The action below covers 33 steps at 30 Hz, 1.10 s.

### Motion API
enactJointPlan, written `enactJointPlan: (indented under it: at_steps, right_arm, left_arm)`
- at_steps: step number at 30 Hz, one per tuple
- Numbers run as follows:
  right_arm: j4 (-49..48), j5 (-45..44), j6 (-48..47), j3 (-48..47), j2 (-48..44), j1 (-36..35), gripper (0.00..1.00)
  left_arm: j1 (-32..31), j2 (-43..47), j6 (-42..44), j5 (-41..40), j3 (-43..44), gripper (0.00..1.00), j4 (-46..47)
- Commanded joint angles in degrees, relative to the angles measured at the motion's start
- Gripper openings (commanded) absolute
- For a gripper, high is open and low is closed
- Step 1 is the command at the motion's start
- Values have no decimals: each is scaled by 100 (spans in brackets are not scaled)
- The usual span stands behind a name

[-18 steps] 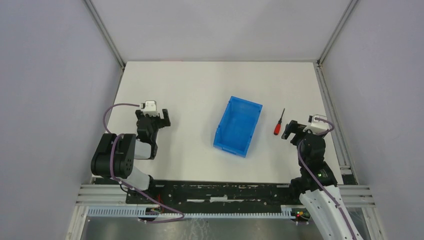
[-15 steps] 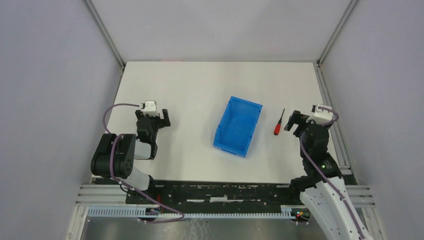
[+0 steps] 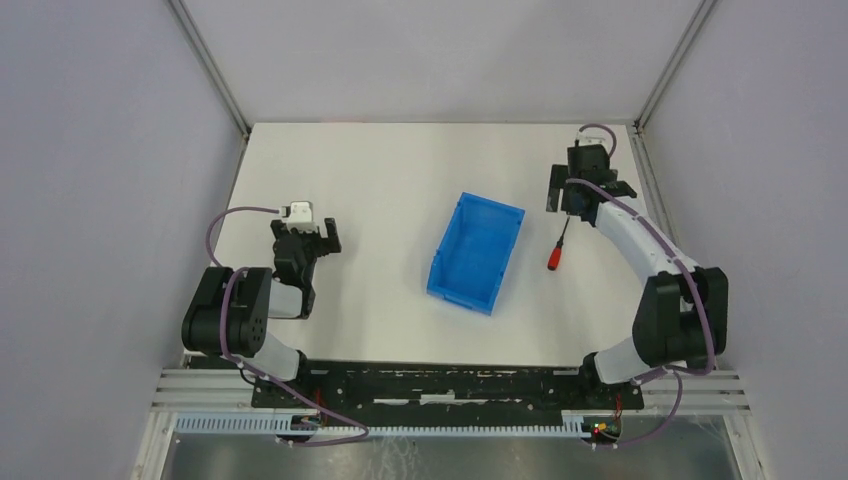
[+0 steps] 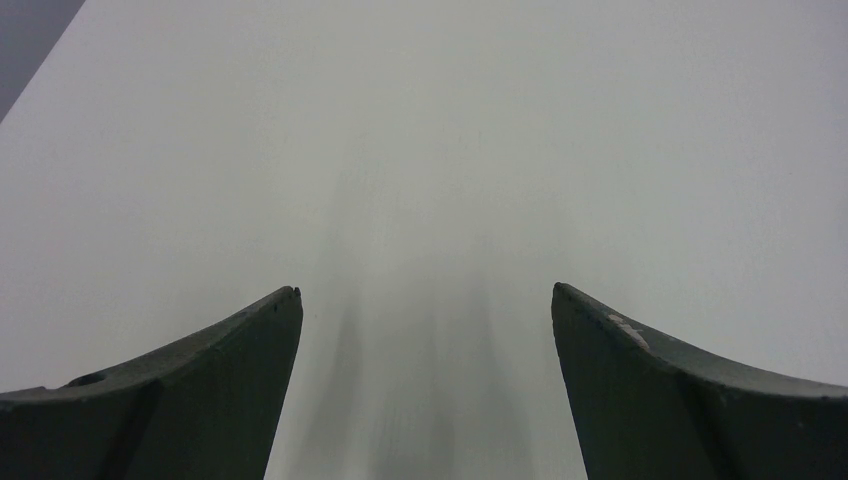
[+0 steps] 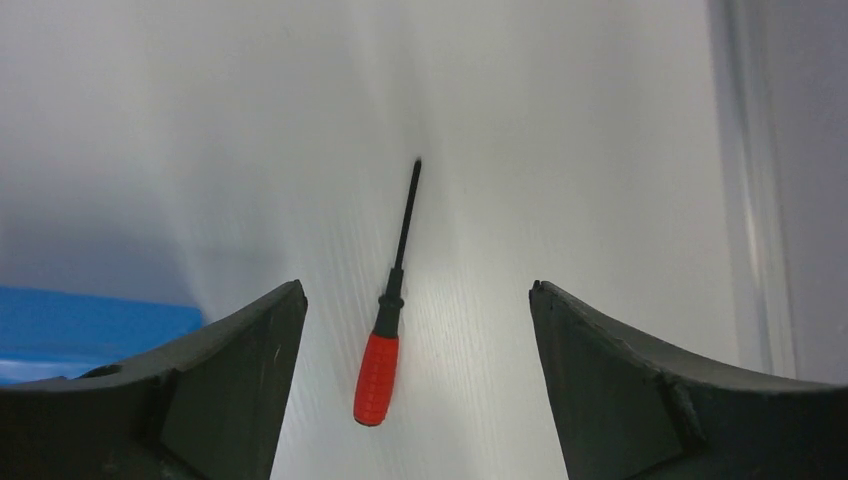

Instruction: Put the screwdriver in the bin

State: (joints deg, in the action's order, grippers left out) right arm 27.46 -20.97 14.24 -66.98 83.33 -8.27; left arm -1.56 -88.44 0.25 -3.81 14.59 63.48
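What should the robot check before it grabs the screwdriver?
1. Right gripper open: ok.
2. Screwdriver lined up with the gripper's gap: ok.
3. Screwdriver lying apart from the bin: ok.
4. Bin upright with room inside: ok.
5. Left gripper well away from the bin: ok.
6. Right gripper low enough to close on the screwdriver: cannot tell.

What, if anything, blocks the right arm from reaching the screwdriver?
Probably nothing, so likely yes: the right gripper hangs open over the screwdriver, which lies bare on the table, apart from the bin.
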Motion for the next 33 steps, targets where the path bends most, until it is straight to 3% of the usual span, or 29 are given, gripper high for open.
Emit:
enactJointPlan:
  at_steps: [1,8,11,15,19,28,33]
  right_arm:
    - [75,735,124,476,515,97,85]
    - [-290,874,260,1333,936,96,75]
    - [-478,948,281,1653,988,93,65]
    - [-561,841,255,1712,1177,175,38]
    - [-158,1158,49,1275,1124,242,0]
    - [2538,1385,-302,-1294,189,234,0]
    - [2751,1932,-78,-1861,-373,21,0]
  left_arm:
    - [42,91,-166,82,18,100,182]
    - [42,91,-166,83,18,100,182]
    - [42,91,-166,74,18,100,182]
    - [42,91,-166,77,18,100,182]
    - [42,90,-166,77,18,100,185]
    - [42,93,-166,83,18,100,182]
    - [42,91,-166,80,18,100,182]
